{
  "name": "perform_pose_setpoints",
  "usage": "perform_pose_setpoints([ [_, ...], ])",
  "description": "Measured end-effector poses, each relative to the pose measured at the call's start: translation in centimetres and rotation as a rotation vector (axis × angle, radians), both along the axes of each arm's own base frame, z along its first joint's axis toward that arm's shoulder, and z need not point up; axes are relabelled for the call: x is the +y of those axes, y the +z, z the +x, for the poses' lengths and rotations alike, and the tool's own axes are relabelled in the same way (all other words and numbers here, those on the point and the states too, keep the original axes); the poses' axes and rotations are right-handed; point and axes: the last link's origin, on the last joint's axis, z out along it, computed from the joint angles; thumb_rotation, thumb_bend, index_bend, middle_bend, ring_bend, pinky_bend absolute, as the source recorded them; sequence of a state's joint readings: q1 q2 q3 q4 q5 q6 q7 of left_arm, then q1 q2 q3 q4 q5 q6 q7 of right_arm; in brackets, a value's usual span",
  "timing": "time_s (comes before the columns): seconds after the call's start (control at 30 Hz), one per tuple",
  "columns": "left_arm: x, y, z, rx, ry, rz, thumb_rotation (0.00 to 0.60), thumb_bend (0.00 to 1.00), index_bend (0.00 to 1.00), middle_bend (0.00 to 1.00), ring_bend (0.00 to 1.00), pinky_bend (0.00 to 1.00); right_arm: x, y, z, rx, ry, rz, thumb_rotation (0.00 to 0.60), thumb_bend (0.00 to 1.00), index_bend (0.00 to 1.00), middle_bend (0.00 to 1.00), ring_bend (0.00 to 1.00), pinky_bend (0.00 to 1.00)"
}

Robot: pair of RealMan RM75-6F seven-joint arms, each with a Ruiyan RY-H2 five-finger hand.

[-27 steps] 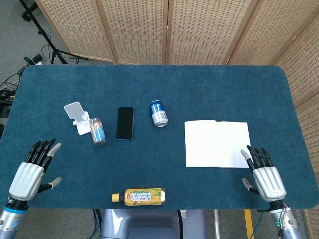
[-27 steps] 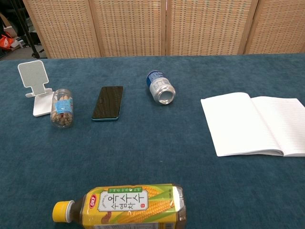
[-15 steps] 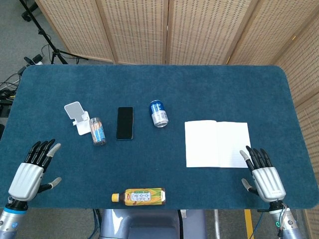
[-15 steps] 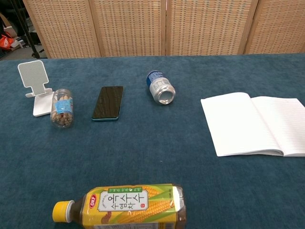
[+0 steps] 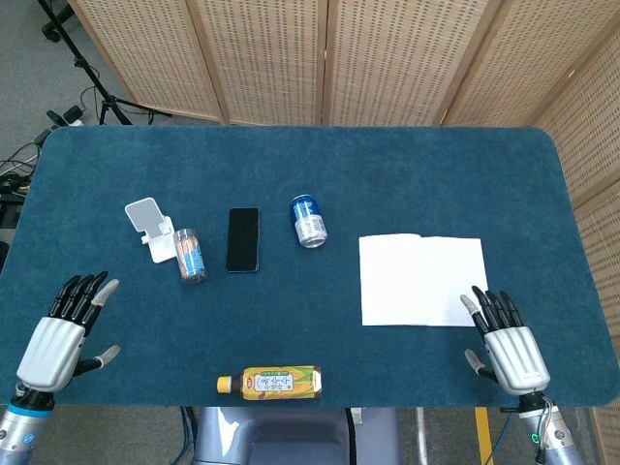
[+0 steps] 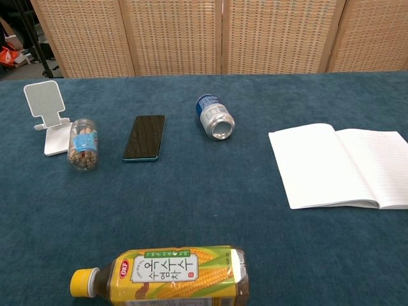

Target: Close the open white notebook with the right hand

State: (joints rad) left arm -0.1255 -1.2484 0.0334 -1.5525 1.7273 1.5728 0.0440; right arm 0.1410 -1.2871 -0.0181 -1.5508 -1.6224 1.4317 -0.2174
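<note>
Two pages of the white notebook [image 5: 421,280] lie flat; right hand [image 5: 506,344] hovers near, fingers spread, empty, ready to flip.

chest view: notebook [image 6: 338,166] right page clipped by frame edge, near corner not visible. corn tea bottle [image 6: 169,274] cut off along the bottom. neither hand shows there. head view: right hand [image 5: 506,346] and left hand [image 5: 56,339] wrists run out of frame at the bottom. ruled lines on the page, can label text too small to read.
</note>
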Motion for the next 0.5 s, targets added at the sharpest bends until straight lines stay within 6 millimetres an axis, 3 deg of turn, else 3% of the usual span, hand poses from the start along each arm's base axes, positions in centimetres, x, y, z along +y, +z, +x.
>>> perform_pose_setpoints([
  [0.5,0.0,0.2,-0.1,-0.004,0.0,0.008,0.6,0.0,0.0,0.0,0.0,0.0,-1.5,-2.6,2.7,-0.042,0.013,0.05,0.6,0.34,0.0,0.0,0.0,0.0],
])
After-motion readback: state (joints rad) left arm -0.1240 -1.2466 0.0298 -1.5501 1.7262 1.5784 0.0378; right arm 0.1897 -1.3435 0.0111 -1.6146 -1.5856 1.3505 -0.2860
